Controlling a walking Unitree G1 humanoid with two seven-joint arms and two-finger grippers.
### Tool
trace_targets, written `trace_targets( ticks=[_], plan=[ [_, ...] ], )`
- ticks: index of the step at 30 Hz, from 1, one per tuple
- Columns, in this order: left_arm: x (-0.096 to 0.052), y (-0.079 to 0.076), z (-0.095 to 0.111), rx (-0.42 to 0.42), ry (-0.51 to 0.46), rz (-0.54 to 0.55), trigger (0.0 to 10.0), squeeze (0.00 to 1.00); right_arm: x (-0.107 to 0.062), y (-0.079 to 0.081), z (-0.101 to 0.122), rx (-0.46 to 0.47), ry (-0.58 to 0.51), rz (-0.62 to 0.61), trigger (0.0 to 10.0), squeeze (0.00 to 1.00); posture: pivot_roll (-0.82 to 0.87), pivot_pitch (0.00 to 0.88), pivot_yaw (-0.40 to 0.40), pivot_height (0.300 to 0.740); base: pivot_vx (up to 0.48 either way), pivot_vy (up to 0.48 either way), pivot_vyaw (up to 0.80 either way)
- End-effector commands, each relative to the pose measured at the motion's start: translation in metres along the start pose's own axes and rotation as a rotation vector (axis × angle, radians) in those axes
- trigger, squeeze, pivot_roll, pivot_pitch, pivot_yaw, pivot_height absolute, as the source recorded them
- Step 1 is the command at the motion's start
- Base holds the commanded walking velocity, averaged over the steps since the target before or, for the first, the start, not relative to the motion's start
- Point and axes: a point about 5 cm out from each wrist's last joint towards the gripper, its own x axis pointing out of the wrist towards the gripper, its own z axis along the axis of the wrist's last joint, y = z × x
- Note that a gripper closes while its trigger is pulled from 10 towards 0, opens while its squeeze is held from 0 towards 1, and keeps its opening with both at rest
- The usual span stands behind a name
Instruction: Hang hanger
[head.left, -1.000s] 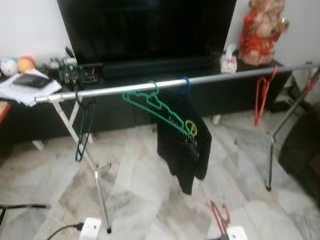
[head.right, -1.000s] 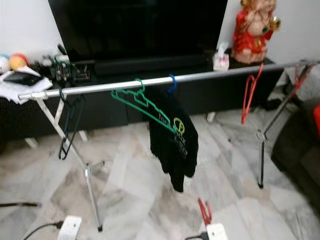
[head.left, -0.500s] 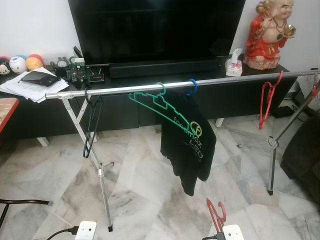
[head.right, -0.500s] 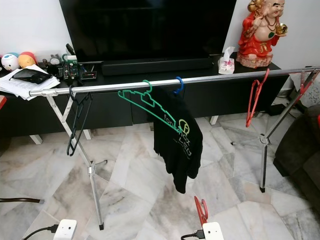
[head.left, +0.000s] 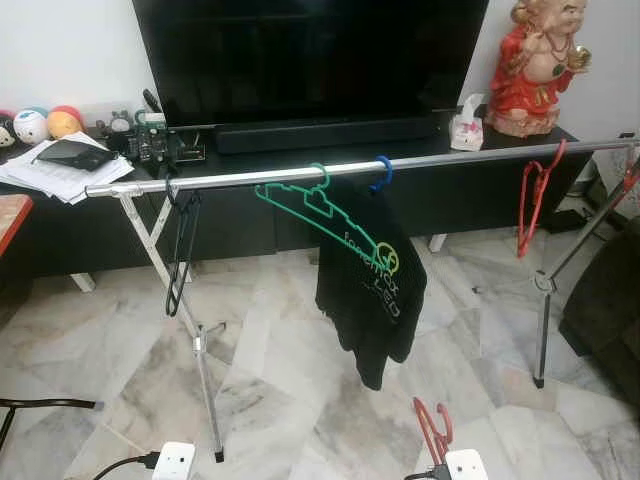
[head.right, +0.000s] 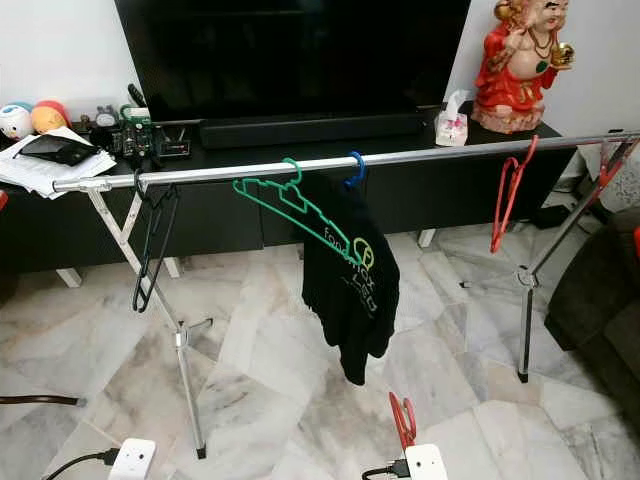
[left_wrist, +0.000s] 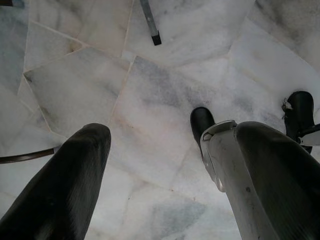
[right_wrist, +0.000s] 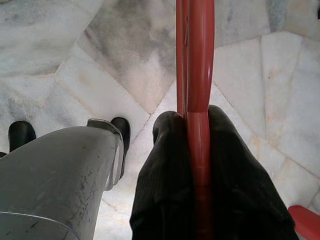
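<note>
Red hanger held low, below the drying rack's rail.

Head views: a green hanger (head.left: 318, 206), a black T-shirt (head.left: 372, 290) on a blue hook, a black hanger (head.left: 181, 252) and another red hanger (head.left: 531, 200) hang from the silver rail (head.left: 330, 170); the red hanger (head.left: 433, 432) shows at the bottom edge above the marble floor (head.left: 270, 380).
Left wrist view: the left gripper (left_wrist: 165, 180) hangs with fingers spread apart, holding nothing, over floor tiles.
Right wrist view: the right gripper (right_wrist: 200, 165) is clamped on the red hanger's bar, which runs out between its fingers.
</note>
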Motion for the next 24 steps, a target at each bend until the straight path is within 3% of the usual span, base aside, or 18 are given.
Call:
trace_targets(
  ticks=[1,24],
  plan=[
    [-0.0003,-0.0008,-0.0042,0.019,0.022,-0.001,10.0,0.0,0.0001,-0.0019,0.0,0.008,0.003,-0.009,10.0,0.0,-0.12,0.0,-0.025,0.74,0.0,-0.244,0.0],
    [0.0002,-0.0051,-0.0024,0.026,0.015,-0.022,10.0,0.0,0.0002,-0.0026,0.0004,0.01,0.004,-0.01,10.0,0.0,-0.12,0.0,-0.026,0.74,0.0,-0.333,0.0]
  ],
)
